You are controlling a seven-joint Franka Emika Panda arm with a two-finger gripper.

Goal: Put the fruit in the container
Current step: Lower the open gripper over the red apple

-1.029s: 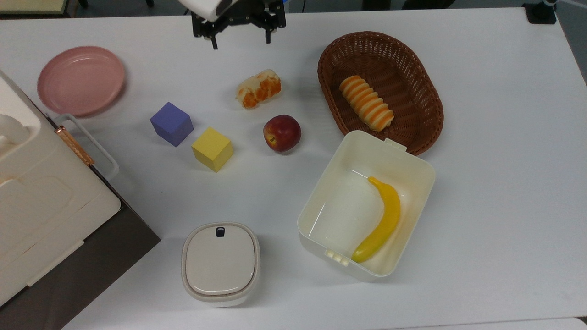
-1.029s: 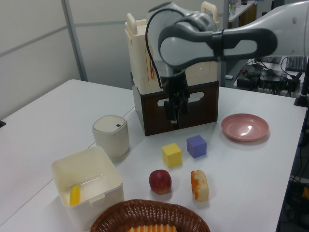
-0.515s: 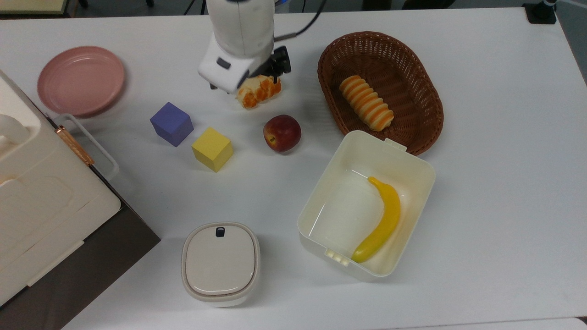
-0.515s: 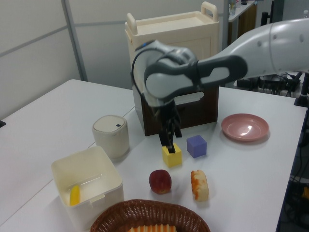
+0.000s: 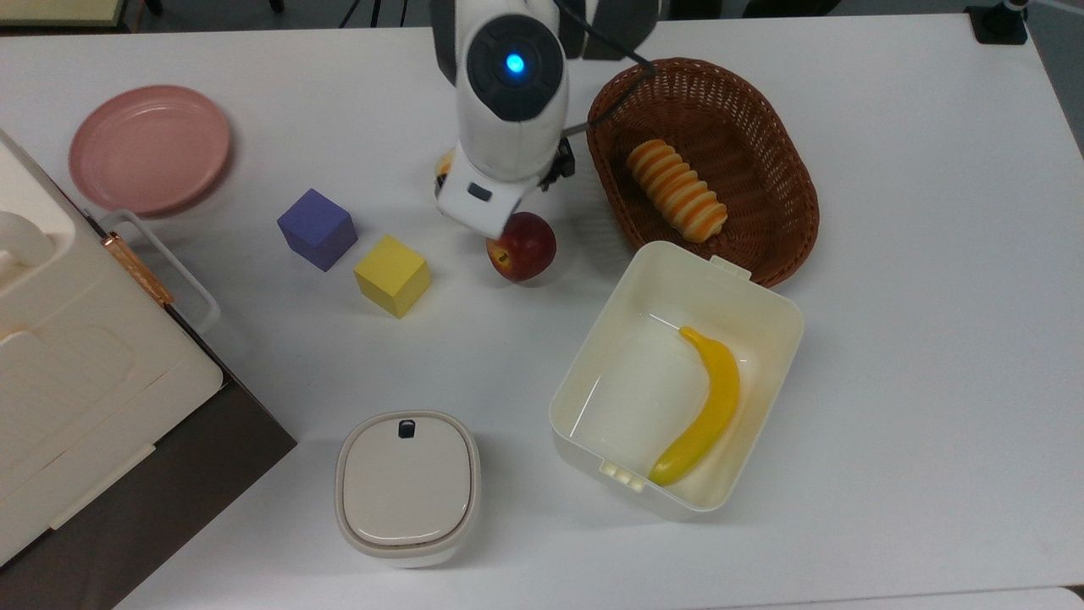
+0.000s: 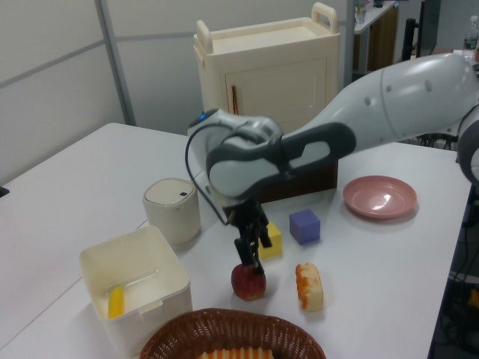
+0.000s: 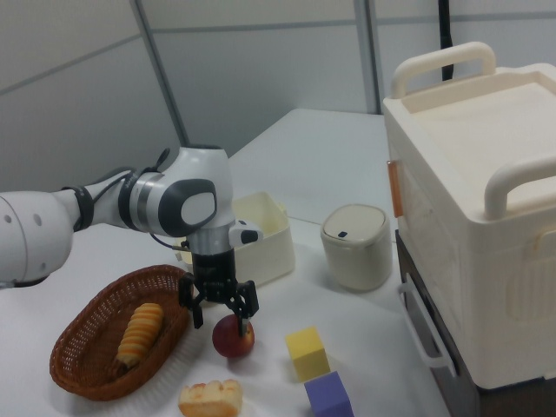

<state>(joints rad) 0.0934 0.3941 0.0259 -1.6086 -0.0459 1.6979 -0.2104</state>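
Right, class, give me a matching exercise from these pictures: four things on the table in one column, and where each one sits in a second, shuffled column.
Things:
1. banana
2. apple
3. striped bread
4. yellow cube

Places:
A. in the basket
B. beside the purple cube
C. in the tub
D. on the table under the end effector

Pairs: 1-C, 2-D, 3-A, 4-B

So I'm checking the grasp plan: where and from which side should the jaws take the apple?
Take the apple across its widest middle, coming straight down from above. It is round, sits free on the table, and the gripper already hangs just over it with jaws spread; the yellow cube stands apart.
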